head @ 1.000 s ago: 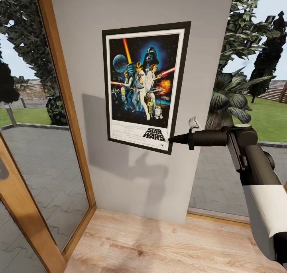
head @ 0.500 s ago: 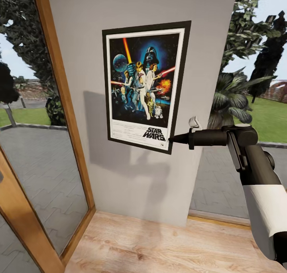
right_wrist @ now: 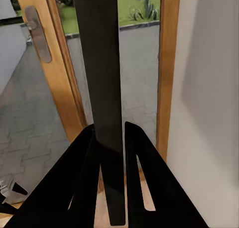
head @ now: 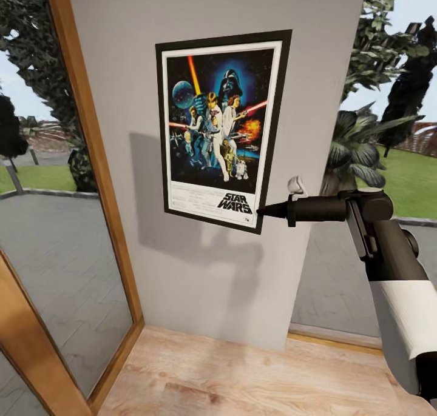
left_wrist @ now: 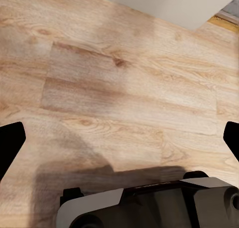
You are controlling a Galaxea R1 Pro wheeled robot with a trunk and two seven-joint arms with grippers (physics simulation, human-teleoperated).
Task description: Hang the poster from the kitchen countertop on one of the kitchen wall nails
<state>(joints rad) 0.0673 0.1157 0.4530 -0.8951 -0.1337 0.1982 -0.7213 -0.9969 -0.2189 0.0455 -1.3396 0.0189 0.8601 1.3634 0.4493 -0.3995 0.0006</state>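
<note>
I am holding the poster (head: 221, 131) in the air in front of the grey wall (head: 200, 282) with my right end effector (head: 262, 212), whose two fingers are pinching its lower corner on the side nearest my arm. Along the right wrist view, the thin black frame edge (right_wrist: 102, 78) is running straight out between my fingertips, clamped edge-on. The poster is spreading up and away from my grip, hanging slightly tilted, with its far lower corner sitting higher than the one I am gripping. I cannot make out any nail behind it, and it is not hooked yet.

I am judging it as light, stiff and thin, so a corner pinch is giving long leverage: it will want to swing or twist about my fingers, and the smooth frame may slip. A grip nearer the middle of one edge would be steadier.

My left end effector (left_wrist: 119, 138) is pointing down at the wooden floor (left_wrist: 119, 73), spread wide and carrying nothing.
</note>
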